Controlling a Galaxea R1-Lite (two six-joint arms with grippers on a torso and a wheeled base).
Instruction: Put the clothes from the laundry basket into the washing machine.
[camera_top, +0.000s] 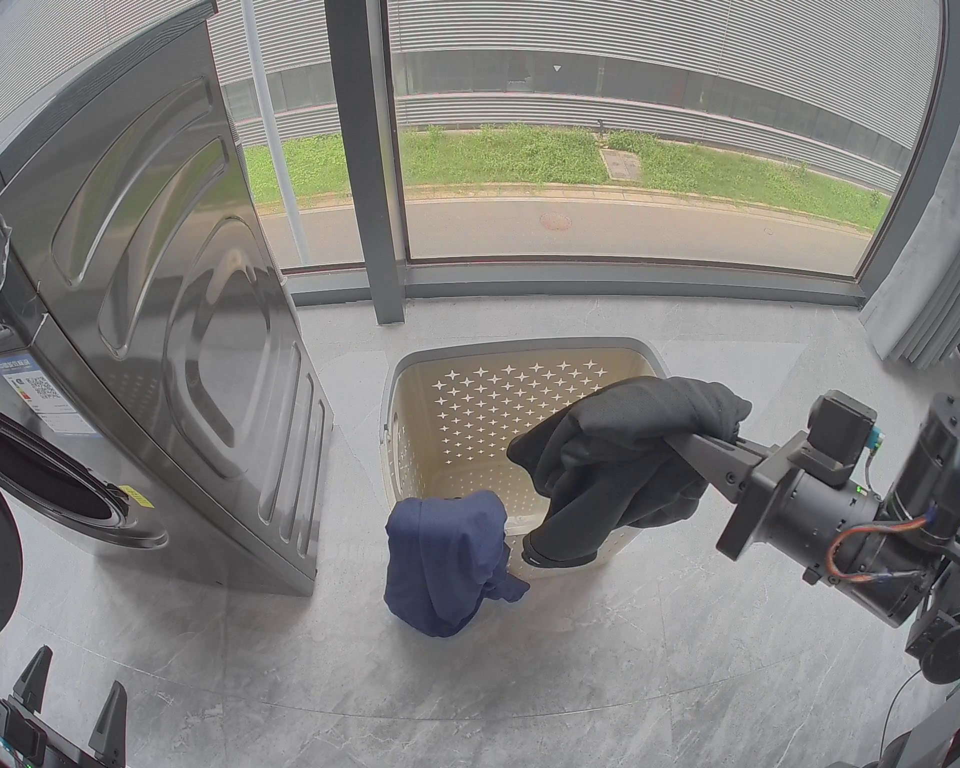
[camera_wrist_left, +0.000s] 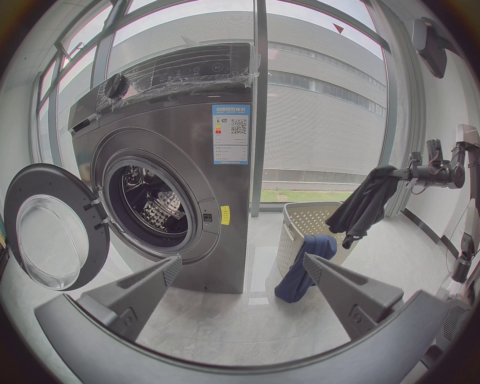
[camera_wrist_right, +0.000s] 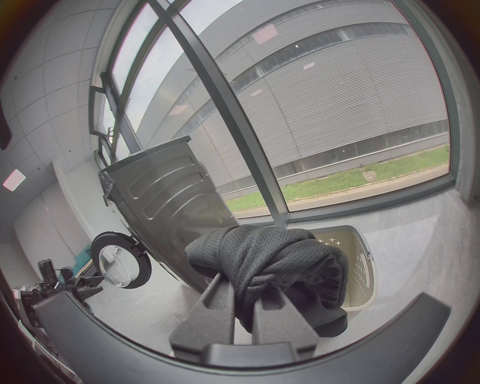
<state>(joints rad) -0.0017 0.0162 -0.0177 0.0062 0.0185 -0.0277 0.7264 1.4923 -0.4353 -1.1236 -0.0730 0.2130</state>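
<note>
- Holding a black mesh fabric garment pinched tight between the fingers of my right gripper, I had it hanging over the cream plastic laundry basket with star-shaped perforations. I judged this height was meant to lift the cloth clear for carrying. I could not tell whether its lowest fold touched the basket's near rim.
- A navy blue cloth garment lay draped over the basket's near rim, most of it hanging down the outside towards the floor. It looked like the next thing to pick up.
- My left gripper sat low and well to the left of the basket, its fingers spread wide and holding nothing, so it was free for that blue piece.
- The grey metal front-loading washing machine stood just left of the basket. Its round glass door was swung open and the steel drum was exposed, ready to take clothes.
- On the machine's front were a blue-edged rectangular label and a small yellow sticker. I could not make out the print on either.
</note>
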